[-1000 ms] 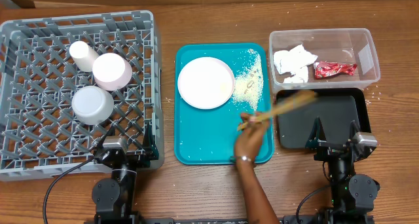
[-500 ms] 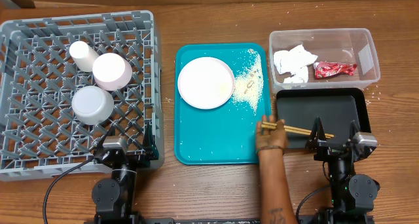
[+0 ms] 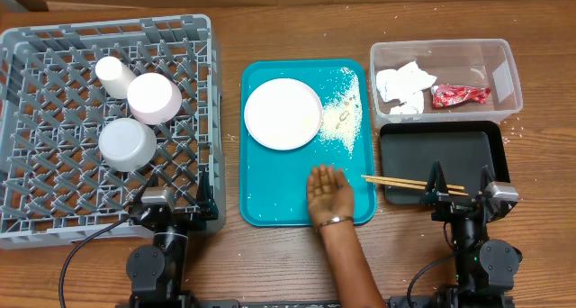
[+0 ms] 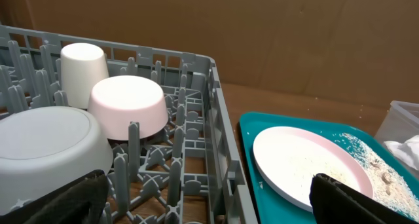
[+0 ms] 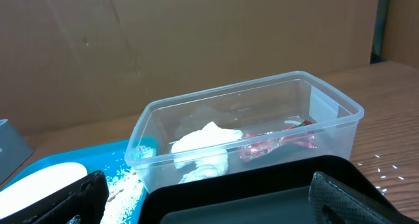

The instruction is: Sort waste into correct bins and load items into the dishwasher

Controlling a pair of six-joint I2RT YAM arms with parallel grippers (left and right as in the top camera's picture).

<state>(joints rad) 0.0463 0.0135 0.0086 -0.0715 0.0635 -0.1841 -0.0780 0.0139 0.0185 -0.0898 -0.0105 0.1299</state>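
While a person's hand (image 3: 329, 193) rests on the teal serving tray (image 3: 270, 200) by the counter's near edge, we see the left fingers (image 4: 59, 201) and right fingers (image 5: 59, 198) spread wide, empty. The white plate (image 3: 283, 113) and rice grains (image 3: 344, 119) lie on that tray. The napkin (image 3: 402, 85) and red wrapper (image 3: 459, 95) sit in the clear tub (image 3: 463, 67) at the far right corner. Reaching for the plate could strike the hand or scatter rice. The chopsticks (image 3: 409, 182), seemingly overhanging the black tray (image 3: 450, 155), could get knocked off.

Black arms (image 3: 155, 261) carry silvery wrist housings (image 3: 157, 197) and a black-fingered left pincer (image 4: 209, 201).
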